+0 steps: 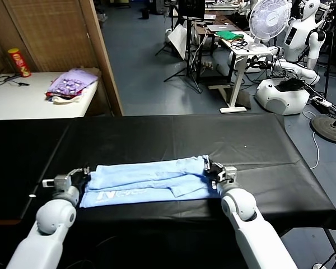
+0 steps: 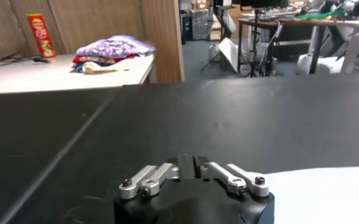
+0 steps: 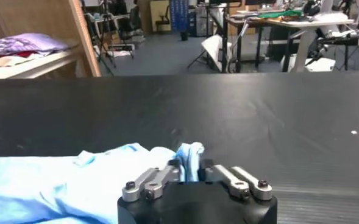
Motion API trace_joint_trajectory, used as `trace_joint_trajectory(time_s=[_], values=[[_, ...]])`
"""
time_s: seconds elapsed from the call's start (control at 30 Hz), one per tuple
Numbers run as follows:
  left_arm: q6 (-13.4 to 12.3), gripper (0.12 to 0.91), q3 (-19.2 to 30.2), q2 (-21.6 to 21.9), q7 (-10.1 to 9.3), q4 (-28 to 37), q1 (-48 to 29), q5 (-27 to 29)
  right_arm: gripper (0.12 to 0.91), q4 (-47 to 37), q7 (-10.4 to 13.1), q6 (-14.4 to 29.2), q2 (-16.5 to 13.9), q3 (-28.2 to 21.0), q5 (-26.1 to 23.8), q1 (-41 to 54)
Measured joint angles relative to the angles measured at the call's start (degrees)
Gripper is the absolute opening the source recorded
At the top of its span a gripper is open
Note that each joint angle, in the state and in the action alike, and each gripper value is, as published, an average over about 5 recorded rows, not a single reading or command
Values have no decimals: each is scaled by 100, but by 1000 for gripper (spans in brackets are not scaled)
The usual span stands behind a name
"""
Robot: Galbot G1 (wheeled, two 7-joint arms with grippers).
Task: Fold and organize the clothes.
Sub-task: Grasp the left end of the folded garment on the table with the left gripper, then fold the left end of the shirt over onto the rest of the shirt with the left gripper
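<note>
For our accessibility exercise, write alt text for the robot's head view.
A pale blue T-shirt, folded into a long band, lies on a black table, with the left gripper and right gripper at its ends. Behind, a purple cloth pile sits on a white table.

My head cam looks down on the black table (image 1: 157,134); both wrist cams skim low across it, sharing it.

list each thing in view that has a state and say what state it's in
T-shirt: lying flat on the black table, folded into a long band, lettering up
left claw: at the shirt's left end
right claw: at the shirt's right end, a bunch of blue cloth between its fingers
purple cloth pile: heaped on the white side table
red can: standing upright
</note>
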Motion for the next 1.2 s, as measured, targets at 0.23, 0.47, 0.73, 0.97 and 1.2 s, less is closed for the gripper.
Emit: trace_joint_trajectory(time_s=[0.23,0.47,0.73,0.97,1.2], values=[[356,743,-349,-140,-155,-740,555,-1077,792,878,24,-166,-181,311,277,-358],[348,797,-475,-436,-137,-1056,1020,-1241,798,1218,19,-170,-197,430,325,-514],[183,526,-343,-793,24,-941,1147,-701,798,1395,-14,-160,-212,430,327,-577],[169,195,-360,-942,18,-821,1141,-846,798,1431,-60,-145,-231,451,313,-658],[8,153,-428,-863,226,-726,1151,-330,798,1511,-29,-149,-179,460,306,-695]])
